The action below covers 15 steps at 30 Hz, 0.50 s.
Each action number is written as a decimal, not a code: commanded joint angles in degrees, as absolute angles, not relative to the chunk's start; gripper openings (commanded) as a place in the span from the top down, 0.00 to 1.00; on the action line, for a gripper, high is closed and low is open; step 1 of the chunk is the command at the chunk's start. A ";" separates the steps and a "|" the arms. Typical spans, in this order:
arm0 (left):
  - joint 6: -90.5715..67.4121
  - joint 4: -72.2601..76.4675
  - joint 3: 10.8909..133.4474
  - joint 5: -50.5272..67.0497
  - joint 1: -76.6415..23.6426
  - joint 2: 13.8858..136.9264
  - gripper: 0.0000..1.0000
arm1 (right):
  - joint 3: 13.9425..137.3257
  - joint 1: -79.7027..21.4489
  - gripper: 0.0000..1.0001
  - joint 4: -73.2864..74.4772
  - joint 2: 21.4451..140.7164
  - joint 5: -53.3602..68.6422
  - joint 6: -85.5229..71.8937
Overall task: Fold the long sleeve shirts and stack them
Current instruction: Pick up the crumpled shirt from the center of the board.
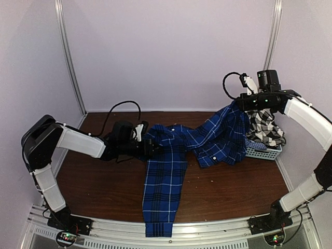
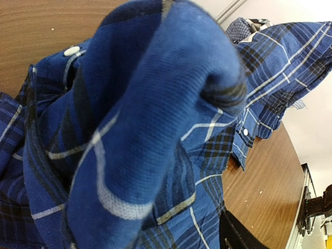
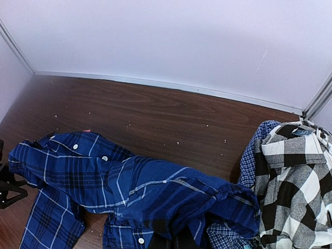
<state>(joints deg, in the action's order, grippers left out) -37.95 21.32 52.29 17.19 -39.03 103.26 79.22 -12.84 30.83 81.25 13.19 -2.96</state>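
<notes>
The royal-blue plaid shirt [image 1: 207, 137] lies crumpled across the middle of the wooden table, and one sleeve [image 1: 162, 207] trails over the near edge. My left gripper [image 1: 151, 147] is open at the shirt's left part. There the blue cloth [image 2: 155, 129] fills the left wrist view and hides the jaws, leaving only one dark finger [image 2: 236, 236] showing. My right gripper [image 1: 239, 105] is shut on the shirt's right end and holds it raised, so the cloth [image 3: 155, 192] drapes down from it. The black-and-white checked shirt [image 1: 265, 127] lies bunched at the right, and it also shows in the right wrist view [image 3: 295, 176].
A small pale mesh basket [image 1: 263, 152] stands at the right edge under the checked shirt. A fine blue-and-white checked cloth [image 3: 259, 150] lies beside that shirt. White walls and metal posts enclose the table. Bare wood [image 1: 104, 181] shows at front left.
</notes>
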 commanded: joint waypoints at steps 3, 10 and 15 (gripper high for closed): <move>-40.65 31.60 53.26 18.13 -39.29 104.68 0.36 | 79.16 -12.90 1.00 30.49 80.90 12.54 -2.35; -43.16 36.36 51.95 15.48 -39.29 104.78 0.38 | 78.81 -12.86 1.00 30.50 80.95 12.70 -2.22; -43.52 32.99 54.49 11.56 -39.29 106.51 0.39 | 78.69 -12.86 1.00 30.50 81.02 13.03 -2.29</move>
<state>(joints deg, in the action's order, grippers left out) -42.59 31.48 52.25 15.20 -39.03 104.40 79.20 -12.84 30.85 81.25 13.21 -2.76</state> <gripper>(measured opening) 0.616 0.009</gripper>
